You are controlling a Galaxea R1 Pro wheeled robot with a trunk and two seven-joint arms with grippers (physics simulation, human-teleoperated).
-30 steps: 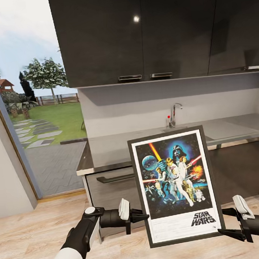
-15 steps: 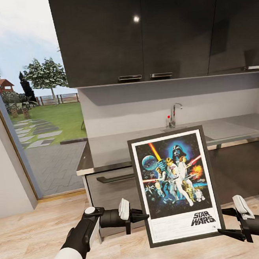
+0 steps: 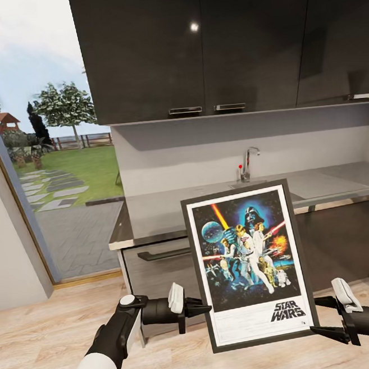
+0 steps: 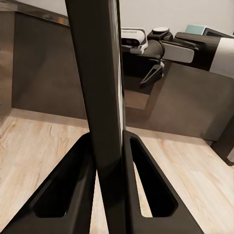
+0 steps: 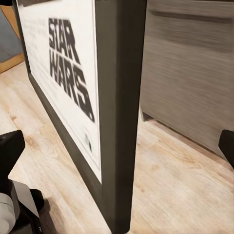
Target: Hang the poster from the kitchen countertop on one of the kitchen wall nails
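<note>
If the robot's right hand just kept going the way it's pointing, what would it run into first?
Most likely the poster. The right hand points across toward the left hand, fingers spread wide, with the poster's lower right corner right at their tips. Depth is uncertain, but nothing else lies between them.

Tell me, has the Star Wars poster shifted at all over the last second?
Yes, barely. Against the kitchen countertop, which stays put in the head view, the poster has crept slightly toward the left arm's side, with the left gripper clamped on its edge.

dark wall cabinets [image 3: 221, 40] | pale wood floor [image 3: 41, 339] | garden window [image 3: 50, 135]
</note>
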